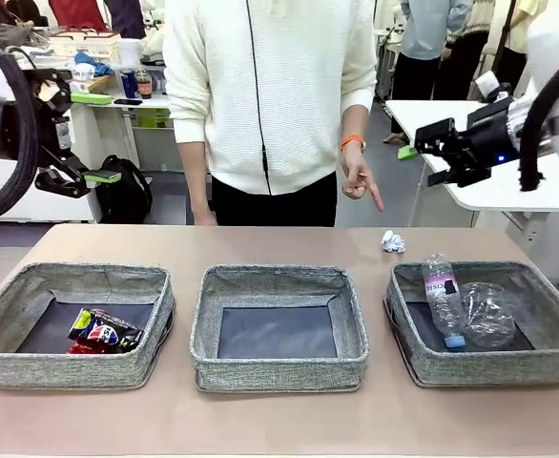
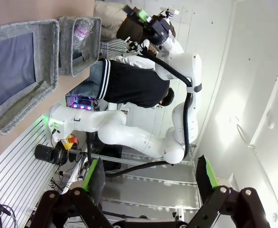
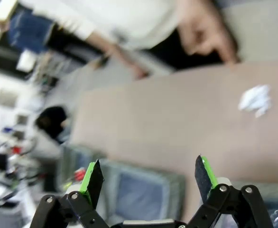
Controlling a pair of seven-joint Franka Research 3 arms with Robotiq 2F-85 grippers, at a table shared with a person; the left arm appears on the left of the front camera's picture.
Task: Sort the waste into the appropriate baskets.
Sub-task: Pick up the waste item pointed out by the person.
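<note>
Both end effectors (image 1: 98, 136) (image 1: 423, 162) raised, agape

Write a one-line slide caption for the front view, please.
Two of three grey baskets hold sorted packaging, bottle and cup; a paper wad remains on the table.
</note>
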